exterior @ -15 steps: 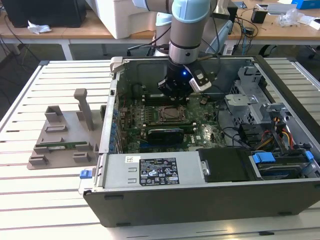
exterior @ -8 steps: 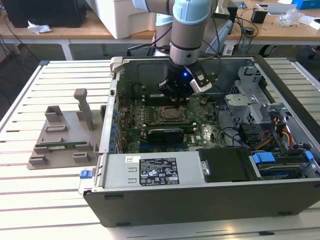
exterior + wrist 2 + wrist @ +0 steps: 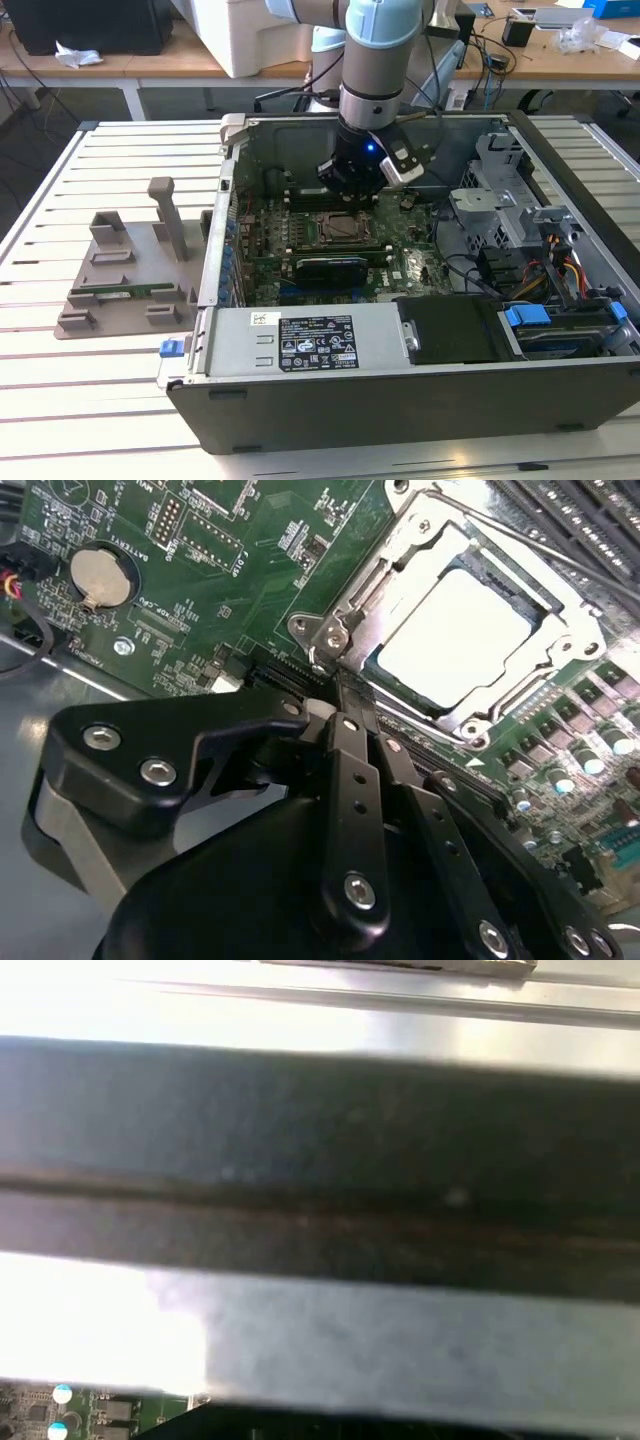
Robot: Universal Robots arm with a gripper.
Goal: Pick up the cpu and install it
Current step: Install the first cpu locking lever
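Slatted white bench surface is recorded in the exterior view, with an open computer case laid on it and a grey parts tray on the exterior view's left, just beside the case. The arm is seen reaching down into the case, the gripper hanging low over the motherboard, just beyond the socket.

In the second wrist view, the cpu is noted seated flat in the socket frame, its silver top exposed and the retention bracket lying down around it. The black fingers are observed drawn together, nothing held between them, their tips close to the near corner of the frame. Placement is judged complete; securing of the socket is judged the step in hand, calling for a careful press on the bracket or lever.

In the first wrist view, blurred dark and pale bands are recorded; a green board corner is visible.
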